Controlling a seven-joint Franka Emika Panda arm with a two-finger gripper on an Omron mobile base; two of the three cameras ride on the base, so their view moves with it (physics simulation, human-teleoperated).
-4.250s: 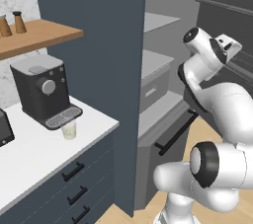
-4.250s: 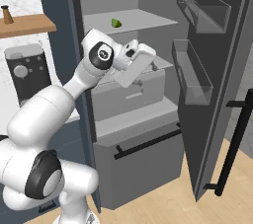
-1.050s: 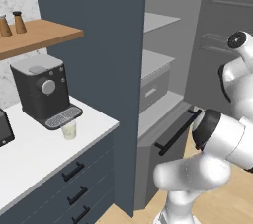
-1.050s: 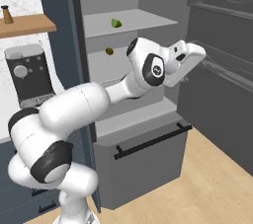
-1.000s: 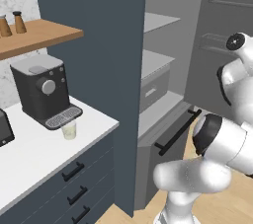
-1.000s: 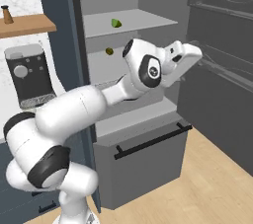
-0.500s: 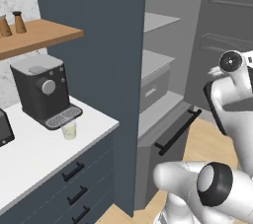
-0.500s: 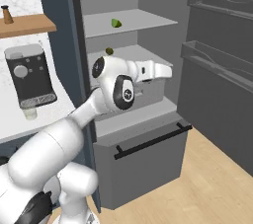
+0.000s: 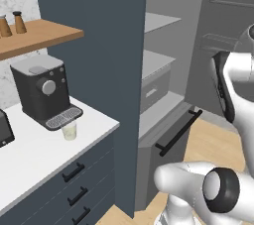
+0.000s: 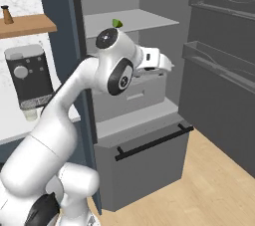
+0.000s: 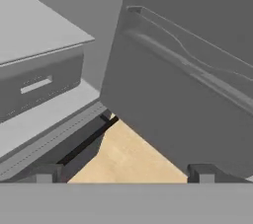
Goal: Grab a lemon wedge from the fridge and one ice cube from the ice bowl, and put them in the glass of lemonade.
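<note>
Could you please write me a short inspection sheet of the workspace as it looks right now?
Surface: white counter, left of the fridge.
Job's things: fridge door open; lemon wedge on the upper shelf; glass of lemonade on the counter in front of the coffee machine. Ice bowl and ice cube: nothing seen.
Clutter: two small brown shakers on the wooden shelf.
Grippers: pincer open, empty, held in front of the fridge drawer, below the wedge's shelf.
Cables: nothing seen.
Surroundings: dark blue cabinets, marble wall, wooden floor.
</note>
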